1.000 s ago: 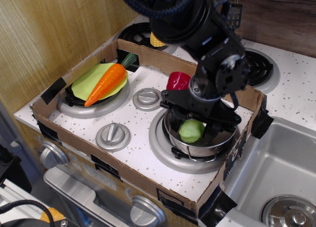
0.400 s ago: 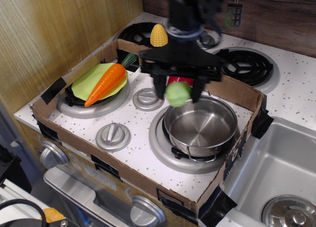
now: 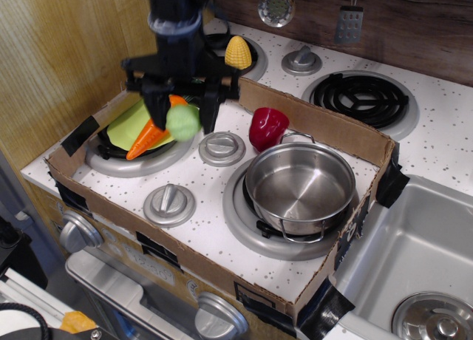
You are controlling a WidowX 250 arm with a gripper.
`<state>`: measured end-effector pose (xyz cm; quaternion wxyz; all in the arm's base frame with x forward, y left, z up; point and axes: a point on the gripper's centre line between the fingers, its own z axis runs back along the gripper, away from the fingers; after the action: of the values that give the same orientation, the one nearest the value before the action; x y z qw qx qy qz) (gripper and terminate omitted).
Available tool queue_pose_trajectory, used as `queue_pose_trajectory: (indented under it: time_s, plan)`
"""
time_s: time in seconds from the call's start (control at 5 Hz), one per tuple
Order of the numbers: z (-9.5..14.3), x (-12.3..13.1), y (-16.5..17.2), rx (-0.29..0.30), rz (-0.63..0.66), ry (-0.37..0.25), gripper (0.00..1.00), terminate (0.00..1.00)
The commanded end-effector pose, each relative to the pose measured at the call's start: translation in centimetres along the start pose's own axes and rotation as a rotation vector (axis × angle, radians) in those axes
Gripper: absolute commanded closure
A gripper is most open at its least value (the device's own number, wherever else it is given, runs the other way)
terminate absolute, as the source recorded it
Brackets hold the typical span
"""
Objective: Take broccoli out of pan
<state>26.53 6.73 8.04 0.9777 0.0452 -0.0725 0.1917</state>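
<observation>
Pale-green broccoli [image 3: 182, 122] clamped in tool [image 3: 181, 112] | pan [image 3: 299, 186] empty | carrot [image 3: 151, 129] partly hidden behind tool

Orange carrot [image 3: 148, 135] on yellow-green plate [image 3: 129, 122] at left. Red pepper [image 3: 267, 127] centre. Yellow corn [image 3: 237, 52] at upper middle. Cardboard tray [image 3: 325, 126] around stove. Steel sink [image 3: 414, 259] at lower right.
</observation>
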Motion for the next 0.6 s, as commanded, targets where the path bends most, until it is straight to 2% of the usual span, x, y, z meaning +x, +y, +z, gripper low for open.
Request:
queue_pose_trajectory:
  time_s: [0.0, 0.2, 0.4]
  plan:
    - [0.1, -0.1, 4.6, 0.012, 0.008, -0.111, 1.00, 0.00]
    - [-0.8, -0.8, 5.2, 0.027, 0.025, -0.137, 1.00, 0.00]
    - [-1.7, -1.0, 6.4, 0.014, 0.015, -0.131, 1.00, 0.00]
